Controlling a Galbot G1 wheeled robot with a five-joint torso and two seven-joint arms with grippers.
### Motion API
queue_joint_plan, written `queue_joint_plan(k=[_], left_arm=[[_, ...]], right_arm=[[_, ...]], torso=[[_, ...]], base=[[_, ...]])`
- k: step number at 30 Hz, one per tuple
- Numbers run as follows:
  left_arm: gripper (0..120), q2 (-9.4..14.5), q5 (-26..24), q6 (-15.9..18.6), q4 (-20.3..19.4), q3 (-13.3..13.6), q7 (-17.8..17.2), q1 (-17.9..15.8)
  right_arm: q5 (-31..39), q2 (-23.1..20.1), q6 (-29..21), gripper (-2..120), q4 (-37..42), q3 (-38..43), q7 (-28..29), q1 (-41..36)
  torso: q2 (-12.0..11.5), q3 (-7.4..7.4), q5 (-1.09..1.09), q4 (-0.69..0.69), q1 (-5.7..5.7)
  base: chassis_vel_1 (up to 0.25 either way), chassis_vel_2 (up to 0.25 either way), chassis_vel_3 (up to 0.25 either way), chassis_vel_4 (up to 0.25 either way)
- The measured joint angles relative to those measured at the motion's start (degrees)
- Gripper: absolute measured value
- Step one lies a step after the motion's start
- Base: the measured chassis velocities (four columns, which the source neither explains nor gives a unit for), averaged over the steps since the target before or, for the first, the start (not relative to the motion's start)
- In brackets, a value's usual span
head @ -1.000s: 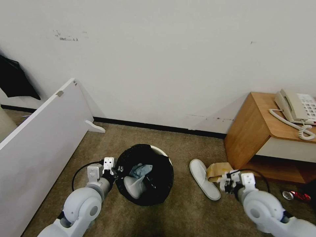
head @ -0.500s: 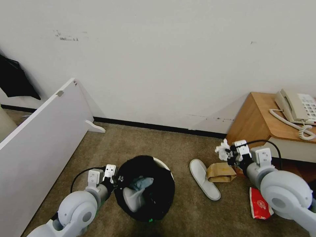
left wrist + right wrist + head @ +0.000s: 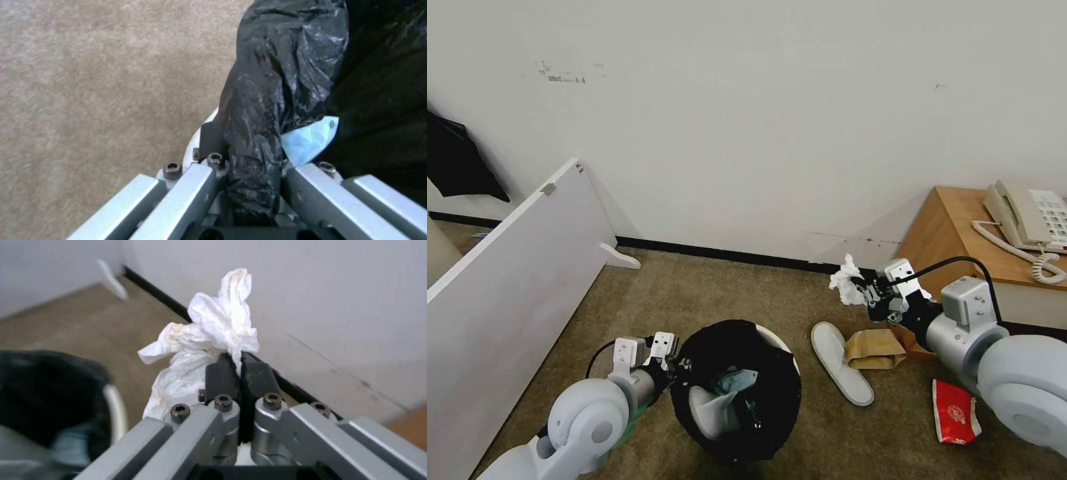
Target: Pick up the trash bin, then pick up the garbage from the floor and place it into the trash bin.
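Trash bin (image 3: 740, 393) rim hides inside left end effector (image 3: 675, 363); contents dim.

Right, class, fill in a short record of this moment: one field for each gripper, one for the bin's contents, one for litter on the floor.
left gripper: shut on the trash bin rim, over the black liner
right gripper: shut on a white tissue, held above the carpet right of the bin
bin contents: white slipper, light-blue face mask
floor litter: white slipper, brown paper bag, red packet
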Motion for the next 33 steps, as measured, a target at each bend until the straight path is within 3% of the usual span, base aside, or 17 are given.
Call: queue_joint_plan(k=[4, 9, 15, 26, 33], left_arm=[[2, -0.43, -0.61, 0.02, 0.57, 1.03, -0.06, -1.50], [2, -1.86, -2.19, 0.02, 3.33, 4.67, -0.70, -7.05], [2, -3.44, -3.86, 0.01, 4.92, 7.19, -1.42, -10.76], [2, -5.47, -5.88, -0.01, 6.21, 10.25, -3.16, -15.03], [2, -7.71, -9.40, -0.08, 7.62, 11.80, -7.04, -20.05]], right_arm=[[-0.16, -0.14, 1.59, 0, 0.35, 0.31, -3.14, 0.10], [-0.59, 0.11, 7.38, 0, 0.46, 0.29, -9.55, 0.42], [0.33, 0.01, 10.77, 0, 0.98, 0.24, -13.64, 0.78], [1.85, 0.17, 13.07, 0, 0.64, -0.07, -19.41, 1.26], [0.48, 1.15, 13.24, 0, -0.29, -1.17, -24.53, 0.55]], torso=[[0.00, 0.00, 0.01, 0.00, 0.00], [0.00, 0.00, 0.01, 0.00, 0.00], [0.00, 0.00, 0.01, -0.01, 0.00], [0.00, 0.00, 0.01, 0.00, 0.01], [0.00, 0.00, 0.01, -0.01, 0.00]], base=[[0.000, 0.000, 0.000, 0.000], [0.000, 0.000, 0.000, 0.000], [0.000, 0.000, 0.000, 0.000], [0.000, 0.000, 0.000, 0.000], [0.000, 0.000, 0.000, 0.000]])
